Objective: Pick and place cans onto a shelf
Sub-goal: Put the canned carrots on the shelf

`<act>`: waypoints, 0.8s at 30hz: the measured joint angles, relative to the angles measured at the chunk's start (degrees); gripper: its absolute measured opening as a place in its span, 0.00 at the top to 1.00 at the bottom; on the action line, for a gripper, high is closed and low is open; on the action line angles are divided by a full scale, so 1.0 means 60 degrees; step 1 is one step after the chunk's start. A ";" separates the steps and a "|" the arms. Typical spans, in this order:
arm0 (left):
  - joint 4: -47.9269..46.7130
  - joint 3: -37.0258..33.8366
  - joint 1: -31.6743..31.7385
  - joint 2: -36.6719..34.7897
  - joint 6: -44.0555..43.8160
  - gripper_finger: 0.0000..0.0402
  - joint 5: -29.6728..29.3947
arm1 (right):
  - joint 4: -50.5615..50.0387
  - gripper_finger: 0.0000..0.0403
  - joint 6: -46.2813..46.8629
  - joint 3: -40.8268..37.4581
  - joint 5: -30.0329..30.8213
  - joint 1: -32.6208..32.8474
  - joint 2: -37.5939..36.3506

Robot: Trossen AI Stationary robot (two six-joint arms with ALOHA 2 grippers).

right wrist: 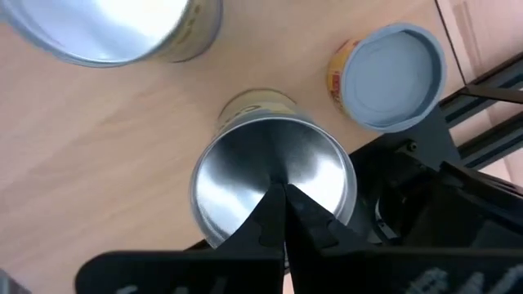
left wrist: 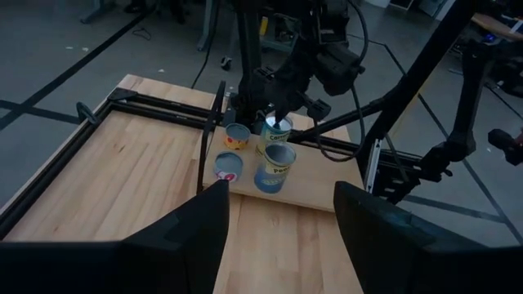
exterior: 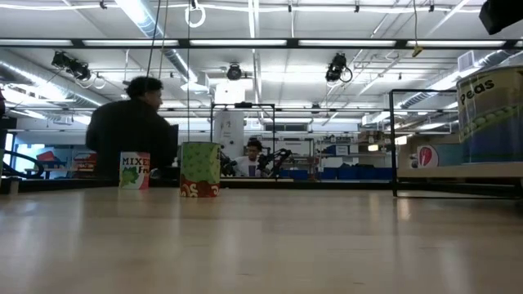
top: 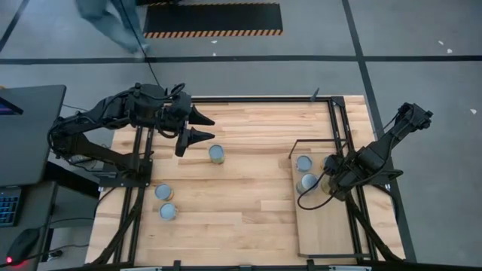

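The shelf [top: 324, 218], a pale board in a black frame, lies at the table's right. It carries four cans, among them one with a yellow-red label [right wrist: 384, 73], and one with a shiny top [right wrist: 245, 188] standing upright under my right gripper [right wrist: 284, 196]. That gripper is shut and points down over the can's top. My left gripper [top: 205, 126] is open and empty at the far left, above the table. A can [top: 217, 153] stands just near of it, and two more [top: 163, 191] [top: 168, 211] stand near the left edge. My right gripper's shut fingertips [right wrist: 278, 204] come from above and stand over the middle of the can's round top [right wrist: 270, 167]. I cannot tell whether they touch it. The can stands upright on the shelf.
The shelf's black frame posts [exterior: 394, 143] rise around the board. A bare stretch of tabletop [top: 256, 188] lies between the left cans and the shelf. A person [exterior: 131, 131] sits beyond the table, and another passes at the far left [top: 105, 22].
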 joint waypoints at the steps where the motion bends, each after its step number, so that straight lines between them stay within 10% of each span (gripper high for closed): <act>1: 0.0000 0.0000 0.0000 0.0000 0.0000 0.44 0.0000 | 0.0122 0.99 0.0025 -0.0093 -0.0008 0.0000 0.0002; 24: -0.0017 0.0000 -0.0003 -0.0022 -0.0007 0.44 0.0007 | 0.0238 0.99 0.0211 -0.0053 -0.0139 0.0004 0.0000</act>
